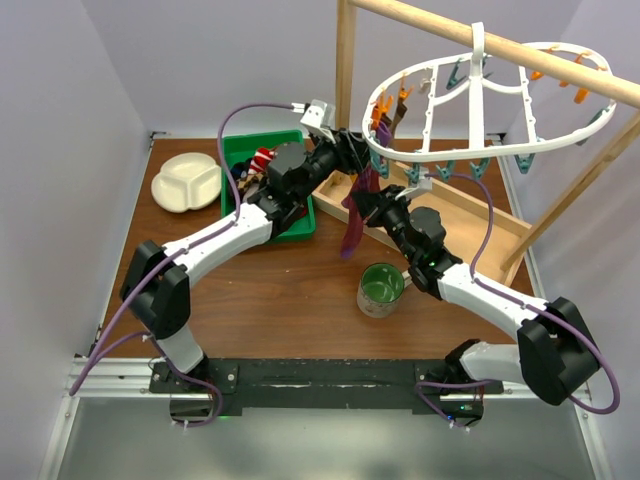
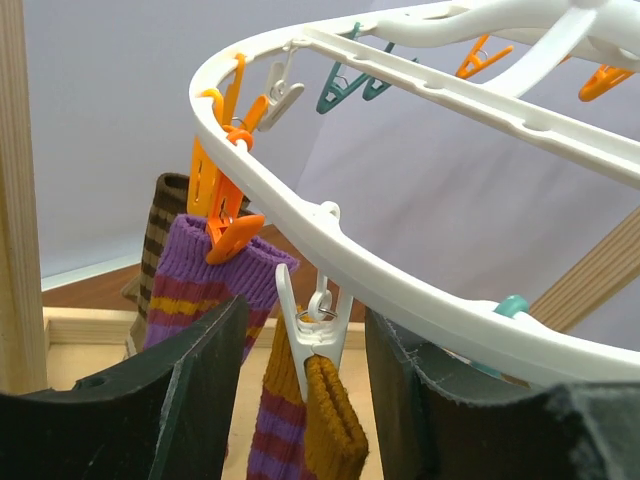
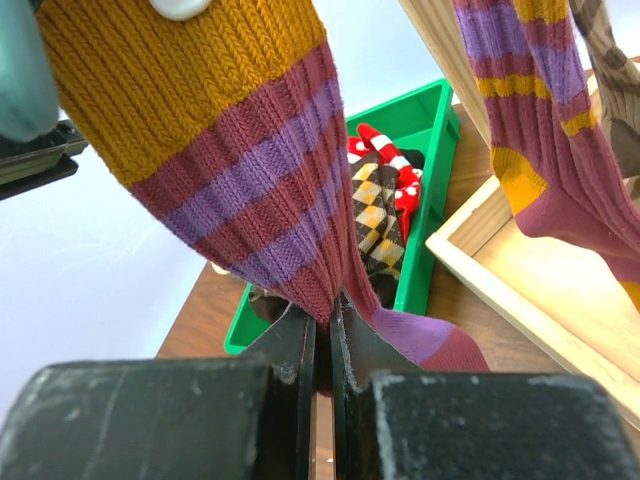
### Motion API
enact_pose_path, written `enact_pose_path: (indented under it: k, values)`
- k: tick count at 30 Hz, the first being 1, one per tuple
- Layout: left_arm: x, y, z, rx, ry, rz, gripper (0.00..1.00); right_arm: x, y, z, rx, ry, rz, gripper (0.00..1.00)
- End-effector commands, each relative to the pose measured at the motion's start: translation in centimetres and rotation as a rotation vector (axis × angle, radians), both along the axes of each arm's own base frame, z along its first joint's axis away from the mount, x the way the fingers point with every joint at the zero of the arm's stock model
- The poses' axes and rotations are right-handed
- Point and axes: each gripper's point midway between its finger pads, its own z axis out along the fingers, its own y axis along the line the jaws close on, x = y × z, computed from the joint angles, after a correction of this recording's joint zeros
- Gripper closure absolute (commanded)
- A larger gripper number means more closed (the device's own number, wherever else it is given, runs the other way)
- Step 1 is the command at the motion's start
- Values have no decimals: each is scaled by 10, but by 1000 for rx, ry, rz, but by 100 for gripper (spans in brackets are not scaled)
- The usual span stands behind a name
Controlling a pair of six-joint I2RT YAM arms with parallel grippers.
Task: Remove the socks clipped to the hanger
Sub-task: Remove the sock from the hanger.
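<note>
In the left wrist view the hanger (image 2: 420, 290) runs off the top and right edges, and the bottom edge cuts the fingers of the left claw (image 2: 305, 400). A brown striped sock (image 2: 165, 215) is mostly hidden behind the purple striped sock (image 2: 190, 290). In the right wrist view the mustard-cuffed sock (image 3: 220, 150), pinched in the right claw (image 3: 322, 335), leaves the frame at the top, and its clip (image 3: 180, 8) is only a blurred white sliver. This sock covers part of the green bin (image 3: 428, 190). From above, the left arm (image 1: 230, 235) hides much of that bin.
</note>
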Motion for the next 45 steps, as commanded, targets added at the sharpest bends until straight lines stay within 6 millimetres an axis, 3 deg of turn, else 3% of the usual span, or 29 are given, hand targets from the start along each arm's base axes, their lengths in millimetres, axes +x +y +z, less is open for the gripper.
enact_pose_path:
  k: [1, 7, 18, 26, 40, 45]
  values:
    - [5, 0, 41, -66, -98, 24, 44, -2, 1, 35, 45, -71, 6, 100]
    - [7, -2, 44, -75, -103, 25, 47, -3, 0, 35, 42, -73, 7, 100]
    - [5, 10, 53, -106, -121, 64, 67, -3, 0, 29, 39, -57, 5, 100]
    - [0, 15, 56, -125, -138, 66, 100, -2, -2, 21, 32, -33, -9, 100]
    - [-5, 19, 63, -130, -159, 68, 100, -3, -17, -13, -10, 54, -80, 100]
    - [-6, 20, 64, -132, -160, 66, 100, -2, -20, -15, -24, 61, -94, 100]
